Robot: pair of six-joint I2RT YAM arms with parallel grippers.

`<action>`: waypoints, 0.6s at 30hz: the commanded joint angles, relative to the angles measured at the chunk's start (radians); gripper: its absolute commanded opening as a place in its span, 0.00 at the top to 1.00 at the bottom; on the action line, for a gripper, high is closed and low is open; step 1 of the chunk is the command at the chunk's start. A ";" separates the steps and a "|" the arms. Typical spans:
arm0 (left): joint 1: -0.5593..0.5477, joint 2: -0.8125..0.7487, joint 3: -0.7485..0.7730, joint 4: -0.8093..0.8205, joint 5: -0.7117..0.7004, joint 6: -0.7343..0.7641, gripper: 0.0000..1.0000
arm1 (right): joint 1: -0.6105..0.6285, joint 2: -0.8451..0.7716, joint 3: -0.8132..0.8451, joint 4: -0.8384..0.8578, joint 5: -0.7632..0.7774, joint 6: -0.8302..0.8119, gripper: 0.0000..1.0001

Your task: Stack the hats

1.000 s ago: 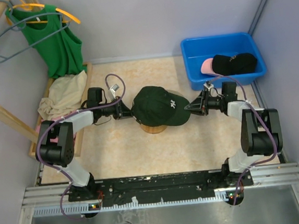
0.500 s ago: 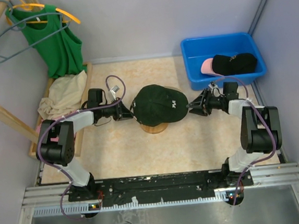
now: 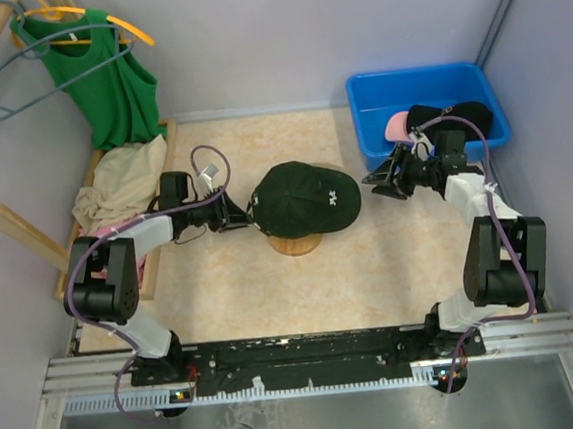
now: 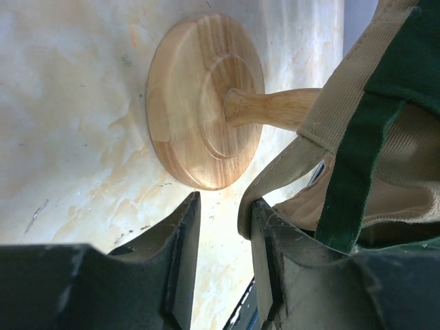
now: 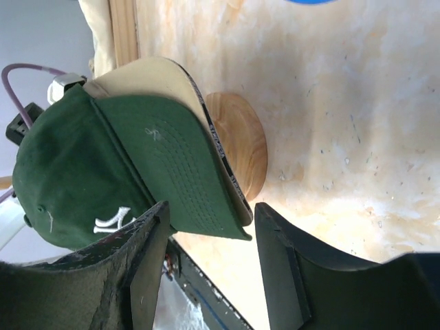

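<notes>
The dark green hat (image 3: 305, 197) sits on top of the tan hat (image 5: 148, 74) on a wooden stand (image 3: 297, 244). My left gripper (image 3: 243, 215) is at the rear of the stacked hats and stands open. In the left wrist view its fingers (image 4: 180, 256) hold nothing, and the tan strap (image 4: 323, 113) lies against the outer one. My right gripper (image 3: 372, 180) is open a short way off the green brim (image 5: 189, 175), clear of it. The black hat (image 3: 451, 119) and the pink hat (image 3: 396, 125) lie in the blue bin (image 3: 426, 87).
A green sleeveless top (image 3: 105, 85) hangs on a wooden rack at the back left. Below it a cream cloth (image 3: 123, 184) lies in a wooden tray. The blue bin stands just behind my right arm. Walls close in the table on three sides.
Both grippers opened and let go of the green hat. It now rests on the stand. The right gripper drew back from the brim toward the bin, and the left arm shifted slightly.
</notes>
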 commanded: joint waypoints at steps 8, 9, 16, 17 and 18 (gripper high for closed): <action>0.078 -0.107 -0.077 0.084 0.004 -0.100 0.49 | -0.006 -0.050 0.118 -0.084 0.069 -0.036 0.46; 0.077 -0.107 -0.074 0.094 0.016 -0.110 0.48 | -0.006 -0.046 0.137 -0.092 0.072 -0.037 0.46; 0.077 -0.126 -0.060 0.135 0.054 -0.164 0.38 | -0.006 0.012 0.335 -0.144 0.101 -0.024 0.46; 0.077 -0.127 -0.060 0.142 0.056 -0.173 0.37 | -0.006 0.026 0.366 -0.158 0.111 -0.028 0.46; 0.077 -0.128 -0.060 0.147 0.058 -0.181 0.36 | -0.005 0.042 0.398 -0.169 0.114 -0.032 0.46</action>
